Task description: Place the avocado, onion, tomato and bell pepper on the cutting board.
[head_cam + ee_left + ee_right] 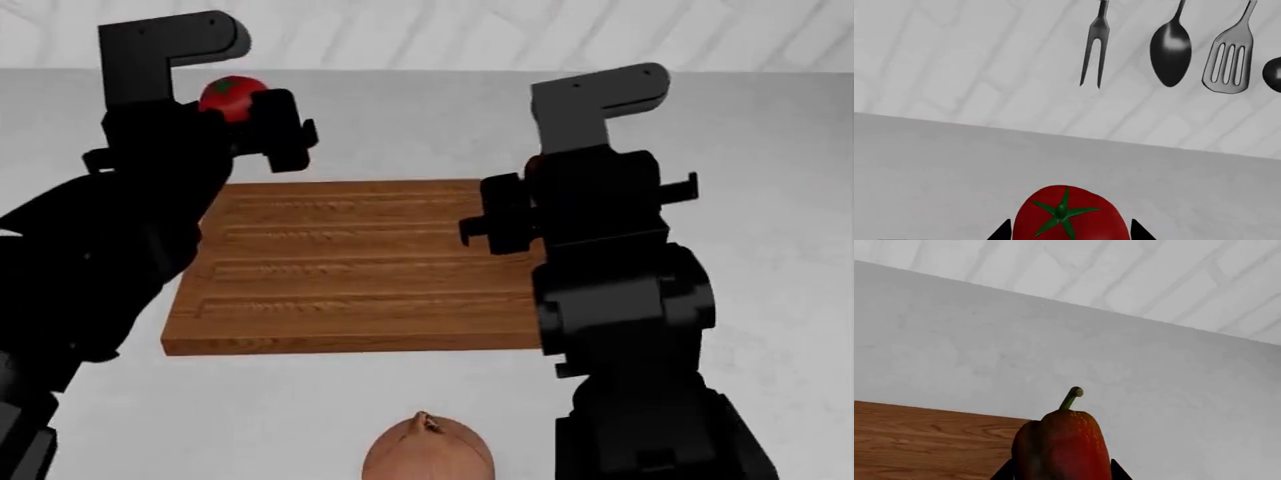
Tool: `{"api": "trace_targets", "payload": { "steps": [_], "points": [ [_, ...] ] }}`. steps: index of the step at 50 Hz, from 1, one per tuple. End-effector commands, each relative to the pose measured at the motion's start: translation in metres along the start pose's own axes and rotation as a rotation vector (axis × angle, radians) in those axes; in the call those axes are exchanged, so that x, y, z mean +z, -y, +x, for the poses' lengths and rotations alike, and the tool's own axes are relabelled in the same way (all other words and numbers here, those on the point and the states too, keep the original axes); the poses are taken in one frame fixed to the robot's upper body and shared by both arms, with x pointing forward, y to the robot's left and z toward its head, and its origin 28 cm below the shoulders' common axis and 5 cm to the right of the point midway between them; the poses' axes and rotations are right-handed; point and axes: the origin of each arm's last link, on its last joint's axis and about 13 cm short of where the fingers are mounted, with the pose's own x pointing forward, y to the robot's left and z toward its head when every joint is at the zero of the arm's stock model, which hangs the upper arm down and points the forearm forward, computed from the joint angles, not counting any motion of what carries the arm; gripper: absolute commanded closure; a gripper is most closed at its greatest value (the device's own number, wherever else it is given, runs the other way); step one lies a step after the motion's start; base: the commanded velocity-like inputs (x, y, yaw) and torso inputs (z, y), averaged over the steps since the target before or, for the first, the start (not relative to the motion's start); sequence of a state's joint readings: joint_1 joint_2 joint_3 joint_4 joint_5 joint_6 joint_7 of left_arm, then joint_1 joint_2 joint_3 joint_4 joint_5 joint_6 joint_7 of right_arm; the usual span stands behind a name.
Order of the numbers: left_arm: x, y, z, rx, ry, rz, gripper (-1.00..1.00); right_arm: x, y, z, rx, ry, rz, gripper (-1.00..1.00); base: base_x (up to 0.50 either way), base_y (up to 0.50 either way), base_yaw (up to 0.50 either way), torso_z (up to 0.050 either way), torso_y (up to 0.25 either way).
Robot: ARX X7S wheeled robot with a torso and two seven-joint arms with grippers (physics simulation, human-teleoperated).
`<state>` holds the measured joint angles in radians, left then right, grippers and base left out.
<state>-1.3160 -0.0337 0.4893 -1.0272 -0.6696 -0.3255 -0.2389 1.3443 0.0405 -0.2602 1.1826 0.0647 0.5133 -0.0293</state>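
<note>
Holding tomato (1071, 214) clamped in left gripper (254, 125), bell pepper (1064, 445) clamped in right gripper (541, 215); lower gently onto cutting board (347, 270), well apart.

the tomato (1073, 216) between the left gripper's (1067, 232) black fingers (1002, 233) is glossy bright red with a green star-shaped cap. the pepper (1064, 445) between the right gripper's (1061, 474) black fingers is red, darker on one lobe, with a pale green stem. just beside it the board (360, 265) is reddish-brown wood with grain lines and long parallel grooves. the onion (427, 452) is pale tan-brown. beyond the left gripper, dark grey utensils (1171, 47) hang on a white tiled wall (974, 55). the counter (787, 210) is light grey.
</note>
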Motion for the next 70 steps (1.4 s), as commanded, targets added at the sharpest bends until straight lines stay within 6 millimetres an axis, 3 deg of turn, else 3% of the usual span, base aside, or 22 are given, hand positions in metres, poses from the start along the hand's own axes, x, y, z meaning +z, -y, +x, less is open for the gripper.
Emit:
{"api": "trace_targets", "payload": {
  "steps": [1,6,7,15,22,29,36,40,56,62,63,70],
  "points": [
    [0.005,-0.004,0.004,0.038,0.015,-0.011,1.0,-0.024,-0.009,0.004,0.049,-0.097,-0.013,1.0,0.0,0.0,0.0,0.0,0.0],
    [0.003,-0.003,0.004,0.041,0.018,0.002,1.0,-0.026,-0.008,0.005,0.036,-0.097,-0.018,1.0,0.0,0.0,0.0,0.0,0.0],
    [0.002,-0.002,0.004,0.042,0.017,0.002,1.0,-0.025,-0.008,0.005,0.013,-0.087,-0.036,-1.0,0.0,0.0,0.0,0.0,0.0],
    [0.003,-0.001,0.002,0.039,0.029,0.013,1.0,-0.014,-0.006,0.005,-0.001,-0.032,-0.012,-1.0,0.0,0.0,0.0,0.0,0.0],
    [-0.001,0.0,0.004,0.037,0.019,0.011,1.0,0.036,0.007,-0.004,-0.035,0.11,-0.027,-1.0,0.0,0.0,0.0,0.0,0.0],
    [-0.016,-0.001,0.006,0.066,-0.044,0.035,1.0,0.06,0.015,-0.011,-0.062,0.16,-0.031,-1.0,0.0,0.0,0.0,0.0,0.0],
    [-0.016,0.001,0.006,0.11,-0.079,0.07,1.0,0.06,0.021,-0.028,-0.053,0.173,-0.036,-1.0,0.0,0.0,0.0,0.0,0.0],
    [-0.027,0.002,0.004,0.132,-0.113,0.113,1.0,0.058,0.021,-0.033,-0.045,0.179,-0.032,-1.0,0.0,0.0,0.0,0.0,0.0],
    [-0.064,-0.005,-0.001,0.204,-0.216,0.189,1.0,0.052,0.02,-0.034,-0.02,0.201,-0.002,-1.0,0.0,0.0,0.0,0.0,0.0],
    [-0.066,-0.006,-0.001,0.221,-0.204,0.182,1.0,0.051,0.018,-0.033,-0.013,0.196,-0.001,-1.0,0.0,0.0,0.0,0.0,0.0],
    [-0.065,-0.007,-0.001,0.236,-0.196,0.172,-1.0,0.051,0.018,-0.032,-0.011,0.194,-0.002,-1.0,0.0,0.0,0.0,0.0,0.0],
    [-0.05,-0.005,0.003,0.261,-0.129,0.148,-1.0,0.051,0.015,-0.032,0.003,0.193,-0.009,-1.0,0.0,0.0,0.0,0.0,0.0]
  ]
}}
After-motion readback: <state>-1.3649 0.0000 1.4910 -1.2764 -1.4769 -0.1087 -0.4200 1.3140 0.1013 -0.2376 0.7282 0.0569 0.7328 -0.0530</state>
